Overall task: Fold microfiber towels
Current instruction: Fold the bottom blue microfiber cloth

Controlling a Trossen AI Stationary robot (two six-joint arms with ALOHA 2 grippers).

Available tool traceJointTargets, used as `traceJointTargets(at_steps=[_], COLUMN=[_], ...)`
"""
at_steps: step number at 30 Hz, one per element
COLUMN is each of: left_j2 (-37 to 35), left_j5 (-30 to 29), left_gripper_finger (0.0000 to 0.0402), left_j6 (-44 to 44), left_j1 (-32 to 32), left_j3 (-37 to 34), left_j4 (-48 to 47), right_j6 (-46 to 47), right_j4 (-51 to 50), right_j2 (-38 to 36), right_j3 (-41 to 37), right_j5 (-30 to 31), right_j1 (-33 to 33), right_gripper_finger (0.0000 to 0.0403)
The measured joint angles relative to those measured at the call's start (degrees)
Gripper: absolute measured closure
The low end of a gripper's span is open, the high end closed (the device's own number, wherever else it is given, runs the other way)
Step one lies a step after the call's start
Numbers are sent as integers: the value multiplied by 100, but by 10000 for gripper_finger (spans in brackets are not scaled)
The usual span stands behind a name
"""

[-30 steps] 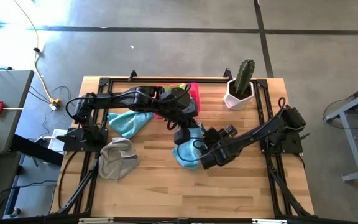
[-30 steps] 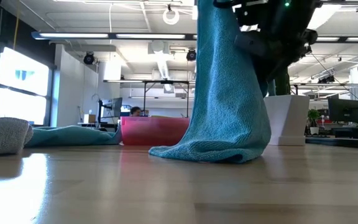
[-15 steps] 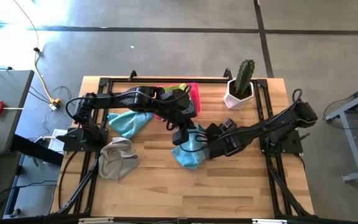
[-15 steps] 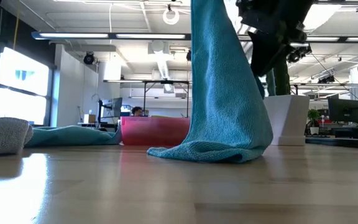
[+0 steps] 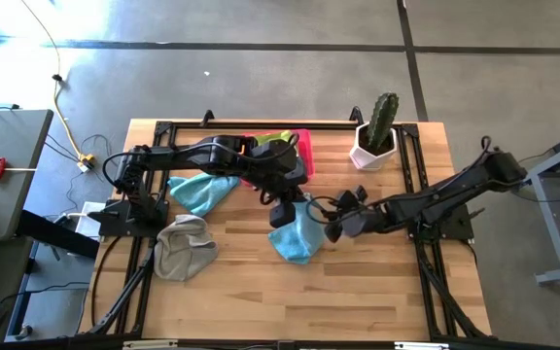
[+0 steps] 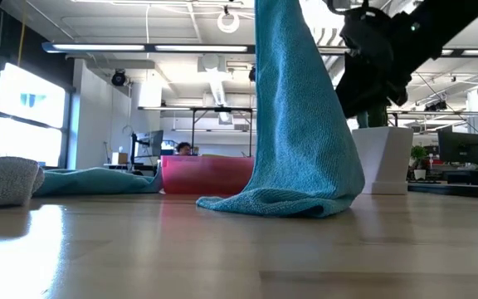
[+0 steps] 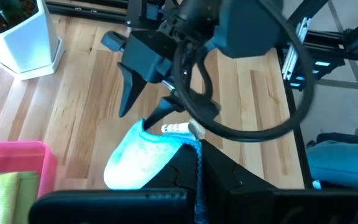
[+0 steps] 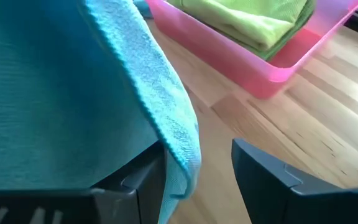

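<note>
No brand name or legible writing shows anywhere; the only tag-like thing is a small white label sewn at the edge of the teal towel, and its print is too small to read. That teal towel hangs from the left gripper, which is clamped tight on the cloth's top edge near the middle of the table; in the low view the towel drops as a tall drape whose bottom hem bunches on the wood. The right gripper sits just at 3 o'clock of the hanging towel, its fingers partly open with one edge of the cloth running between them, and nothing is pinched in them. A second teal towel lies crumpled at 9 o'clock of the left gripper, and a grey towel lies bunched toward 8 o'clock, near the table's left side. At 12 o'clock of the left gripper stands the pink tray, holding a folded lime green towel. A white pot with a cactus stands at 2 o'clock, well apart from the towels.
</note>
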Motion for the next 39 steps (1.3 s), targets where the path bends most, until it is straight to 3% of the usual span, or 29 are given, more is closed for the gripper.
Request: traceJointTargets(at_steps=[9, 13, 18, 26, 36, 39], left_j2=[0, 0, 0, 0, 0, 0], left_j5=[-2, -2, -2, -111, -1205, -1546], left_gripper_finger=[401, 401, 401, 401, 401, 401], left_j6=[-2, 2, -2, -54, 60, -66], left_j1=[0, 0, -8, -245, -1190, -1468], left_j3=[0, 0, 0, 0, 0, 0], left_j4=[7, 7, -95, -1368, -2557, -2661], right_j6=[-400, -501, -884, -1281, -1291, -1277], right_j4=[288, 252, 229, 82, -179, -744], right_j2=[52, 51, 24, -526, -1442, -1504], right_j3=[-170, -170, -170, -170, -152, 174], right_j5=[-239, -331, -659, -1110, -1176, -971], right_j1=[-189, -285, -354, -168, 693, 1018], right_gripper_finger=[246, 298, 390, 400, 402, 402])
